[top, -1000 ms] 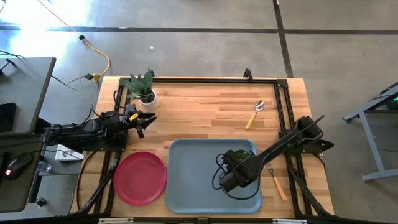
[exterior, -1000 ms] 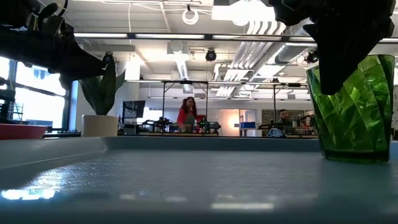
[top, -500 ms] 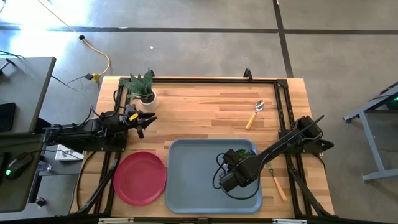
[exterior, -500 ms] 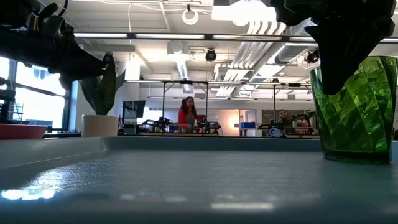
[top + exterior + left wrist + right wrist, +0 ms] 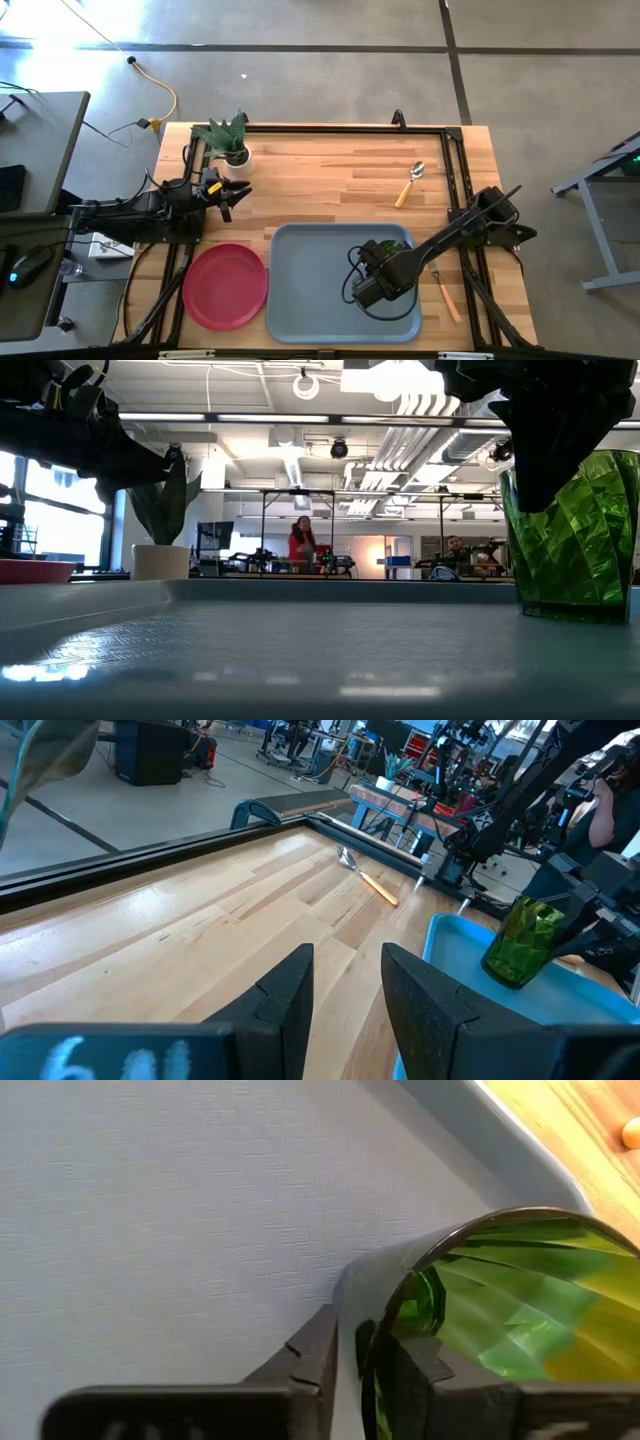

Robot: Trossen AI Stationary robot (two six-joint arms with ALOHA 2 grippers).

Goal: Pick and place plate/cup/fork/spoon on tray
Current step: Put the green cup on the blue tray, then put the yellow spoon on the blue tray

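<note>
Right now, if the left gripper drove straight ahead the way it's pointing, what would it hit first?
Probably nothing close: the left gripper looks out over bare table. Farther on, the tray with the cup lies off to one side and the spoon sits nearer the line. Depth is hard to judge.

Cup point(image 5: 382, 250) and right arm point(image 5: 440, 240) crowd the tray's point(image 5: 300, 290) right; left lies open.

An overhead camera is looking straight down on the whole counter point(image 5: 330, 190). A low camera is sitting at tray point(image 5: 300, 650) level, facing the room. Each wrist camera is looking past its own hand; all views are sharing the green cup point(image 5: 575, 535).
</note>
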